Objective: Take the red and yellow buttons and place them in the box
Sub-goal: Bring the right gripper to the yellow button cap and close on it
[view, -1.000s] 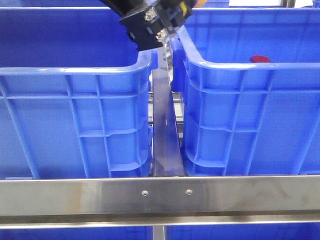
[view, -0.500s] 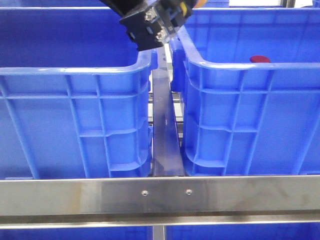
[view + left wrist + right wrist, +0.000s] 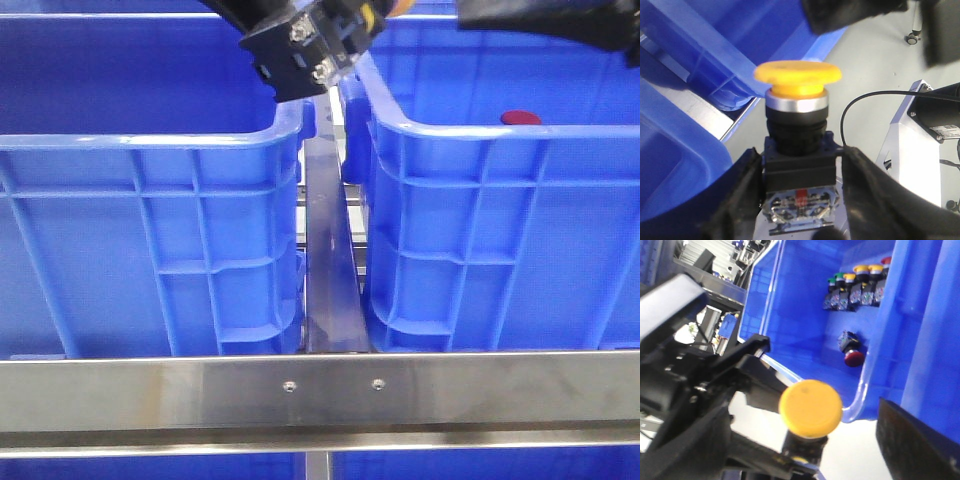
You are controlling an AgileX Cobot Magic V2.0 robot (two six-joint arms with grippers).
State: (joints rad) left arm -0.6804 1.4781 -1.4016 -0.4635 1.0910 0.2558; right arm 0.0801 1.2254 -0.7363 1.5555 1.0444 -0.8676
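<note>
A yellow button (image 3: 798, 79) with a black body and a clear contact block sits between the fingers of my left gripper (image 3: 802, 197), which is shut on it. In the front view the left gripper (image 3: 305, 50) holds it high over the gap between two alike blue boxes, the left one (image 3: 150, 150) and the right one (image 3: 480, 140). My right gripper (image 3: 800, 452) is open, its fingers wide apart, looking at the same yellow button (image 3: 810, 407) without touching it. A red button (image 3: 853, 358) lies inside the right box, also seen as a red button (image 3: 520, 118).
Several more buttons (image 3: 856, 286) with yellow, green and red caps stand in a row at the far wall of the right box. A steel rail (image 3: 330, 250) runs between the boxes, and a steel bar (image 3: 320, 390) crosses in front. My right arm (image 3: 560, 25) hangs over the right box.
My right arm has come into the front view at the top right. The left gripper with the yellow button has stayed in place.
</note>
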